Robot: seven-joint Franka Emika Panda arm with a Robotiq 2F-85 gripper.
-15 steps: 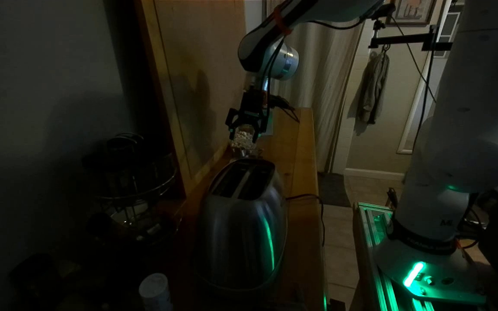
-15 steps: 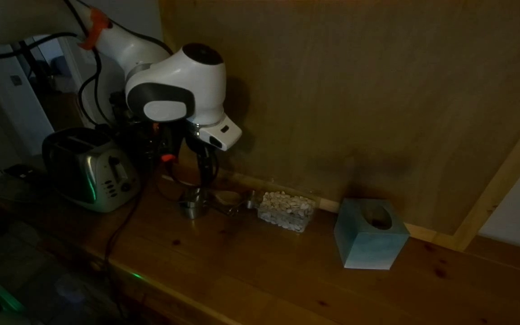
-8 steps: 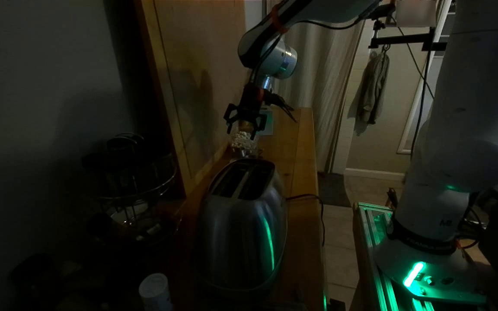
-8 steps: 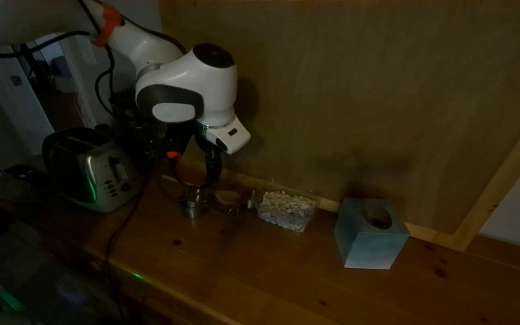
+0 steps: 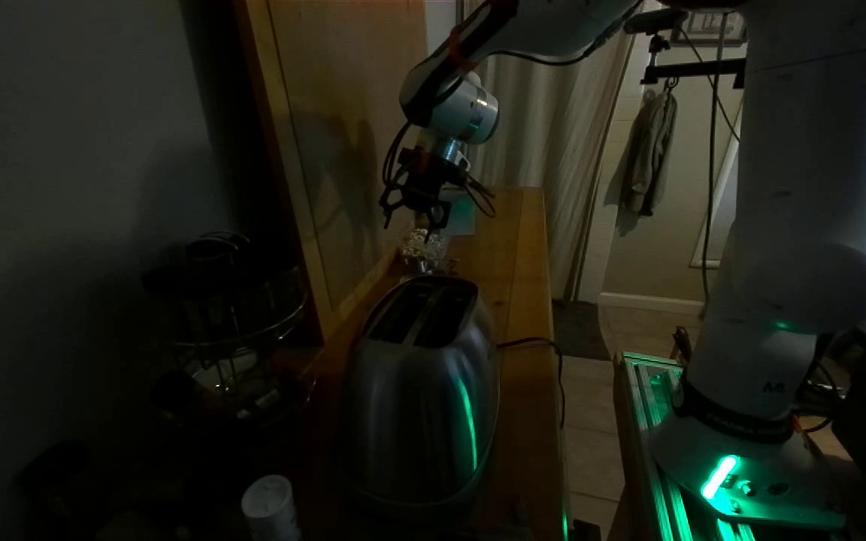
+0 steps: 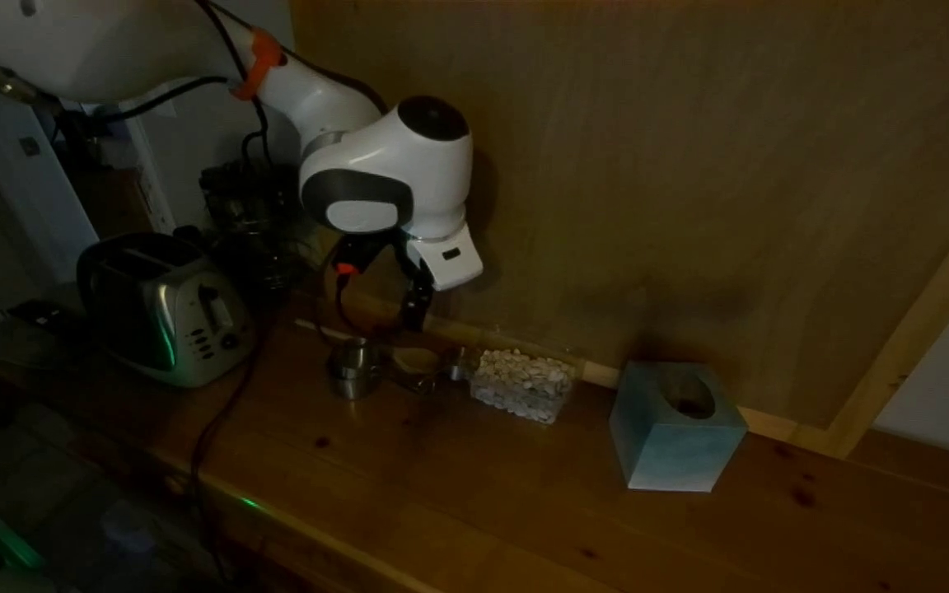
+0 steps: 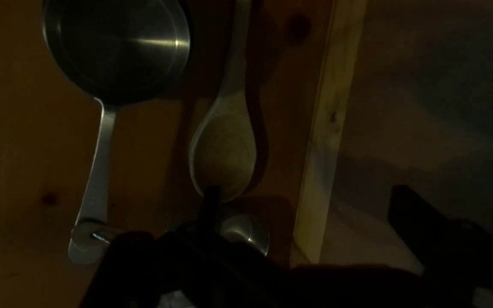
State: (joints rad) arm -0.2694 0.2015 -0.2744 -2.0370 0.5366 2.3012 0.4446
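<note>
Black end effector [image 7: 305, 190], jaws apart, hangs above a worktop [image 6: 474, 498] near a wooden spoon [image 7: 225, 141] and metal cup [image 7: 116, 51].

Black end effector [image 7: 306, 189] — tan spoon [image 7: 225, 149]

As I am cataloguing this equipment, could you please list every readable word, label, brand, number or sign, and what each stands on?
"FRANKA", blurred, on the dark band around the robot base; the rest unreadable.
Possibly "ML", on the white column above.
Any lettering on the toaster or white canister is too small or blurred.
</note>
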